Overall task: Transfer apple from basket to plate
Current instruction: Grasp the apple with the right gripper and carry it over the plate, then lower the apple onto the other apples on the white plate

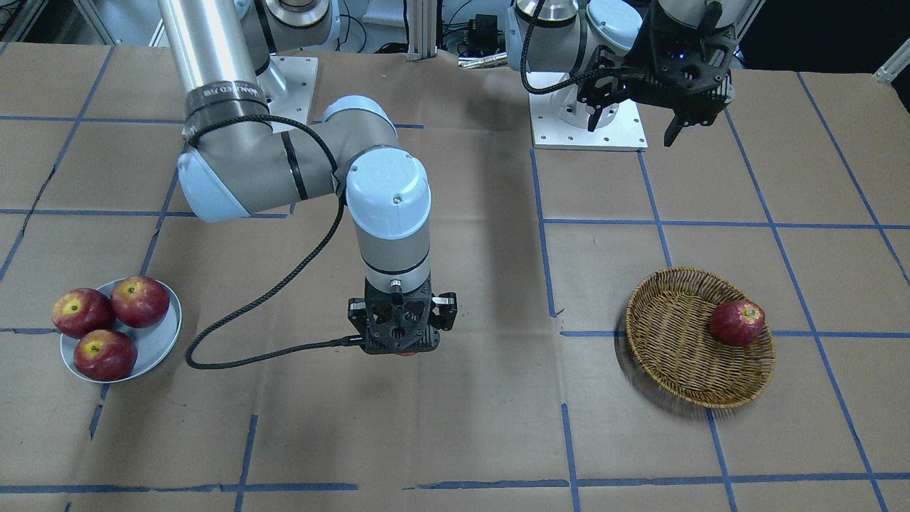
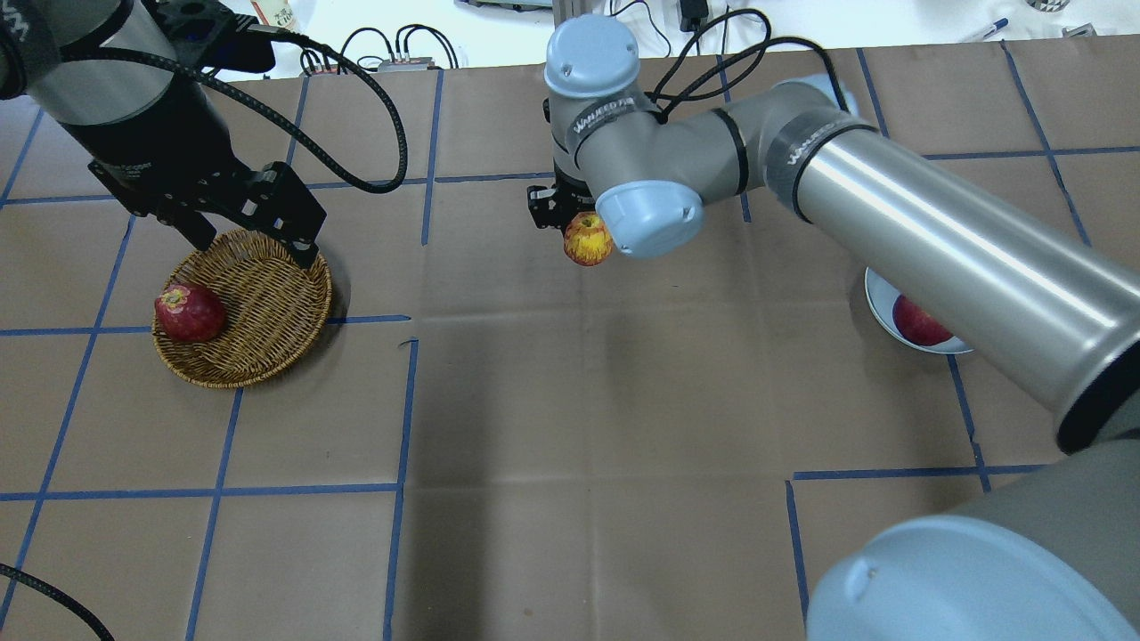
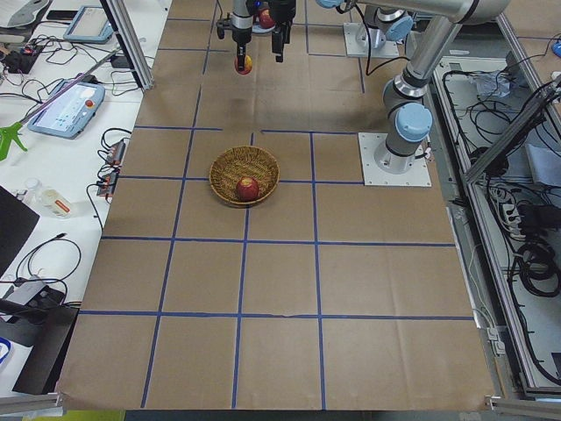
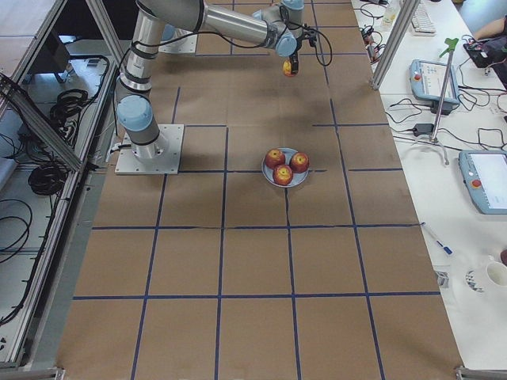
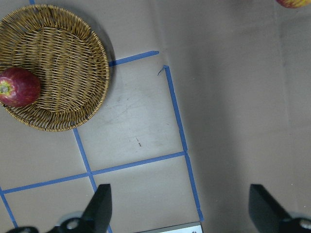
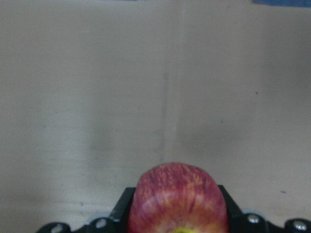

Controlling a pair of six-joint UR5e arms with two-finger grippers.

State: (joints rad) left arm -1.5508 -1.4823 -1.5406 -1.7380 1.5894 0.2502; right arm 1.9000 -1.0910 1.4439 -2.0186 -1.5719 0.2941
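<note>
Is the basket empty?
No, one dark red apple lies inside the basket, close to its rim.

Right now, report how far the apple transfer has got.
Done: the streaky orange-red apple is out of the round wicker basket. In hand: the right gripper holds it above the table, mid-way across. Left: setting it on the small pale grey-blue plate, which already carries three dark-red apples.
</note>
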